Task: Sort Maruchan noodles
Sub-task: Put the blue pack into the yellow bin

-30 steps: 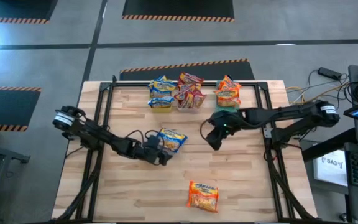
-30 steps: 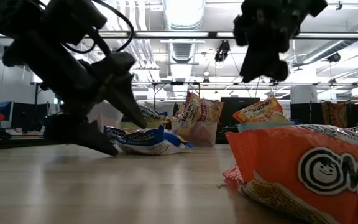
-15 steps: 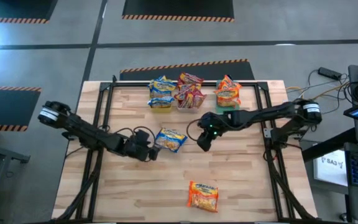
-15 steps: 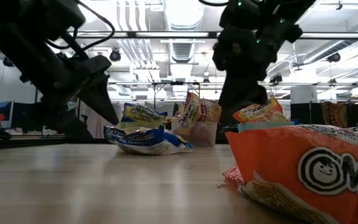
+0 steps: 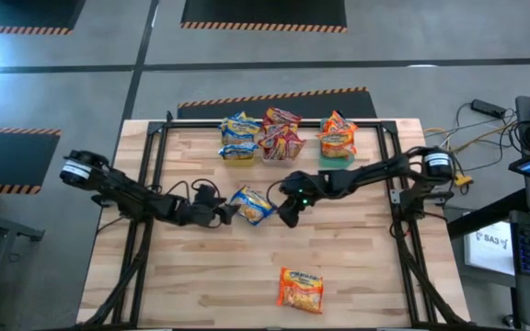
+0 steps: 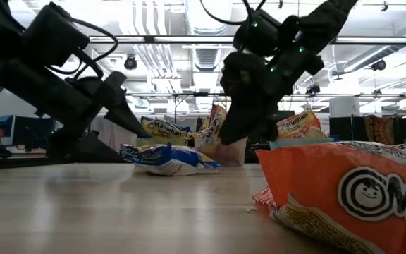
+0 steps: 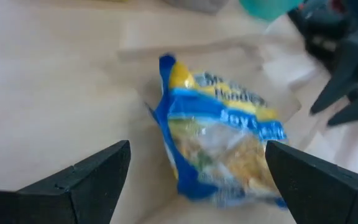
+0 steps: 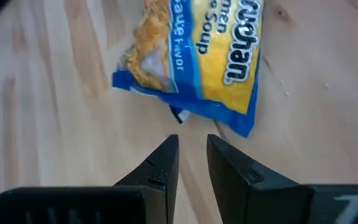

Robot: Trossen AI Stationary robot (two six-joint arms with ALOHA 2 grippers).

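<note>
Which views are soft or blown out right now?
Left wrist view: blue packet motion-blurred, print hard to read. Right wrist view: the same packet sharp, label readable. Low view: ceiling lights blown out, both arms near silhouette; orange packet close to the lens and soft. High view: glare patch on the floor at the left edge.

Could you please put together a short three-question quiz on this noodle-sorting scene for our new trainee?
1. True or false: the left pincer is clamped on the blue packet.
2. Which packet lies alone near the table's front edge? A) blue B) orange C) red
3. Fill in: the right pincer has its fingers nearly ____, just short of the blue packet.

Key: 1 false, its fingers are spread and empty; 2 B, the orange packet; 3 together.
</note>
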